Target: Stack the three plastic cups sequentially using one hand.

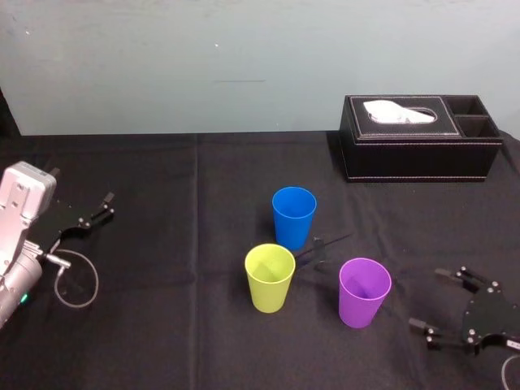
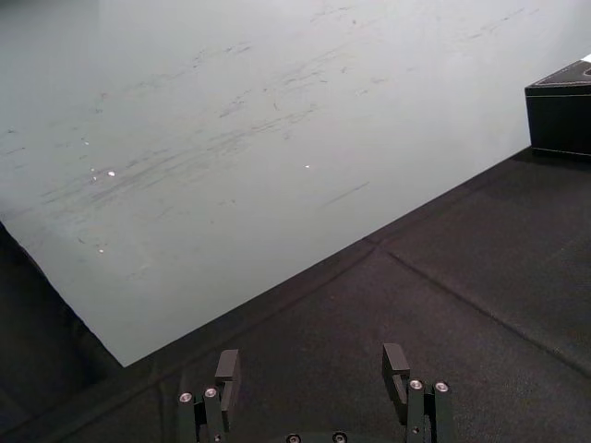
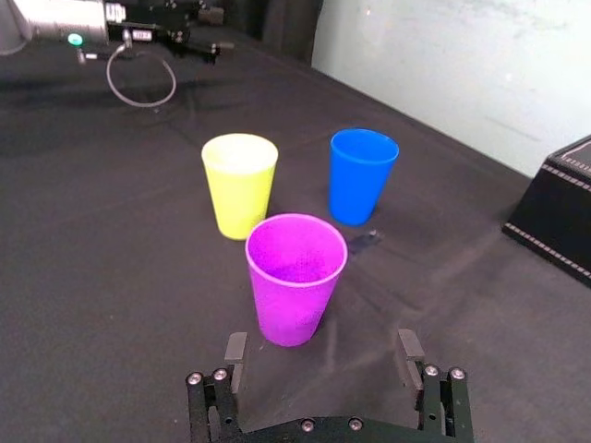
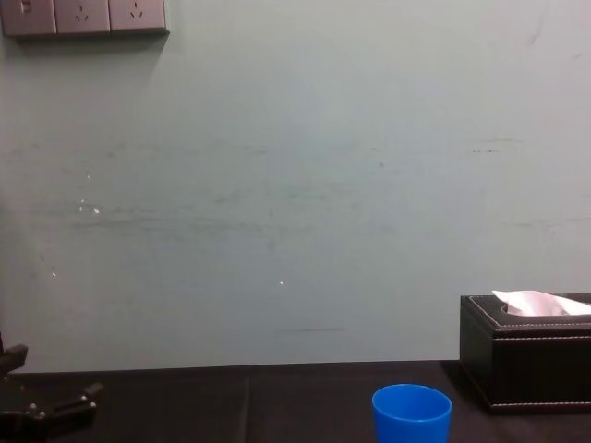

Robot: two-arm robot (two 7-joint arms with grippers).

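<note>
The three cups stand upright and separate near the middle of the bench (image 1: 162,325), each with its open mouth up, its narrower base on the black cloth, and its long axis vertical. None sits inside another. The blue cup (image 1: 293,216) is the one closest to the far edge. The yellow-green cup (image 1: 270,278) stands nearer the front edge and slightly to the left of it, close by but not touching. The purple cup (image 1: 364,292) stands toward the right edge, about level with the yellow-green one and clearly apart from both others. The right tool (image 1: 432,299) is moving above the cloth near the front right corner, its slim black fingers spread wide and holding nothing. In the right wrist view the purple cup is just ahead of the fingertips, not between them, and nothing touches it. The left tool (image 1: 106,205) lies by the left edge, well apart from the cups, on its pale grey wrist block. Its fingers are also apart and empty, pointing across bare cloth toward the far edge. A black stitched tissue box (image 1: 418,138) sits at the far right corner, with white tissue showing in its slot.
</note>
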